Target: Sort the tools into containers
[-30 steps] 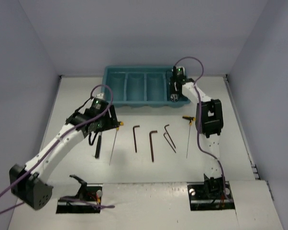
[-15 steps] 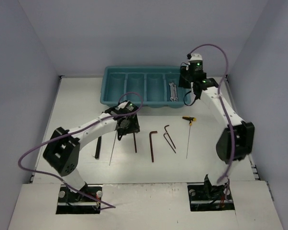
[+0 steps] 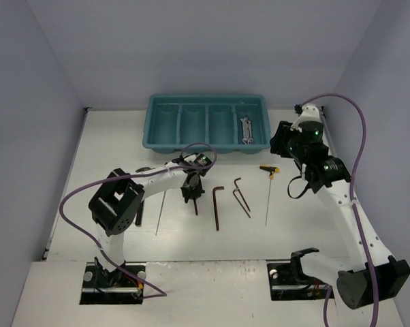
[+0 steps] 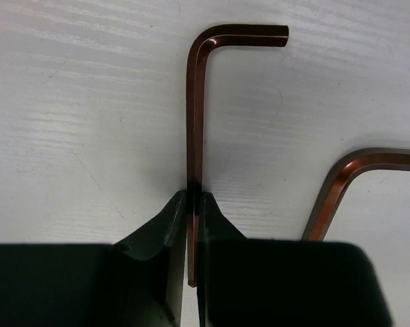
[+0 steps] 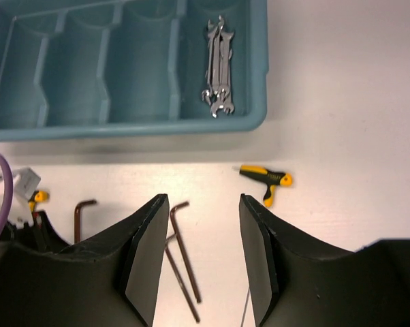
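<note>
My left gripper (image 4: pixel 193 204) is shut on the long shaft of a reddish-brown hex key (image 4: pixel 195 122) that lies flat on the table; from above this gripper (image 3: pixel 191 191) covers most of the key. A second hex key (image 4: pixel 341 191) lies just to its right. My right gripper (image 5: pixel 202 199) hangs open and empty above the table, in front of the teal tray's (image 5: pixel 259 68) right end. Silver wrenches (image 5: pixel 217 68) lie in the tray's rightmost compartment. A yellow-black T-handle driver (image 5: pixel 267 178) lies below the tray.
On the table lie two more hex keys (image 3: pixel 216 204) (image 3: pixel 242 196), a second driver's thin shaft (image 3: pixel 161 211) and the hammer's black handle (image 3: pixel 138 212), partly behind the left arm. The tray's (image 3: pixel 157 139) other three compartments hold nothing.
The left gripper has moved right from beside the hammer to the leftmost hex key and shut on it. The right arm has pulled back from the tray, wrench left inside, jaws wider.
</note>
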